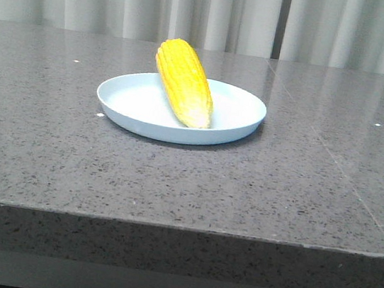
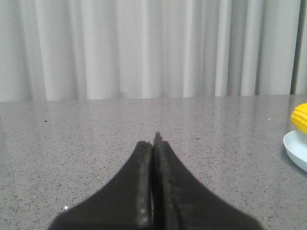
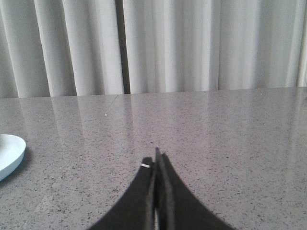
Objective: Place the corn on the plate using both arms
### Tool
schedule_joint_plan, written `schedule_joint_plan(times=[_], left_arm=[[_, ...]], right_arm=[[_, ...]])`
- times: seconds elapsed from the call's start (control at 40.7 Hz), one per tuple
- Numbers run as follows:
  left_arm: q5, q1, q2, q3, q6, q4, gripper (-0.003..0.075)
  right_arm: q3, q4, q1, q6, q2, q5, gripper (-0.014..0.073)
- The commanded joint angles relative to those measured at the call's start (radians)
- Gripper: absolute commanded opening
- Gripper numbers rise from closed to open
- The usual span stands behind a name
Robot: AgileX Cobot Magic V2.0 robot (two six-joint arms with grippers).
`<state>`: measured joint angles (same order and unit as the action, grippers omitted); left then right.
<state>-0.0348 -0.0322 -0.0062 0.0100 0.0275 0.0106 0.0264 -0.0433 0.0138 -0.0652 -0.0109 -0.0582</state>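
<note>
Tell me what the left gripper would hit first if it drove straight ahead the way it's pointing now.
Probably nothing on the table: the left gripper, shut, points over bare countertop toward the curtain. The plate and corn sit off to the side.

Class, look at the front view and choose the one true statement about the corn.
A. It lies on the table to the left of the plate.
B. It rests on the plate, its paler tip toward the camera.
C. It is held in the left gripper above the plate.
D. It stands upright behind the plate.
B: the corn lies on the plate, paler tip nearest the camera, with no gripper touching it.
</note>
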Motion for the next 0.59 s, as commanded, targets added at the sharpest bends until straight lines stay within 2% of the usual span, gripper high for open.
schedule_joint_plan(times=[0.0, 0.566], left_arm=[[-0.077, -0.006, -0.016, 0.021, -0.001, -0.011, -0.0020], [-0.077, -0.006, -0.016, 0.021, -0.001, -0.011, -0.0020]], right_arm=[[-0.022, 0.015, 0.003, -0.005, -0.018, -0.086, -0.0069], [-0.022, 0.030, -0.016, -0.004, -0.018, -0.086, -0.0069]])
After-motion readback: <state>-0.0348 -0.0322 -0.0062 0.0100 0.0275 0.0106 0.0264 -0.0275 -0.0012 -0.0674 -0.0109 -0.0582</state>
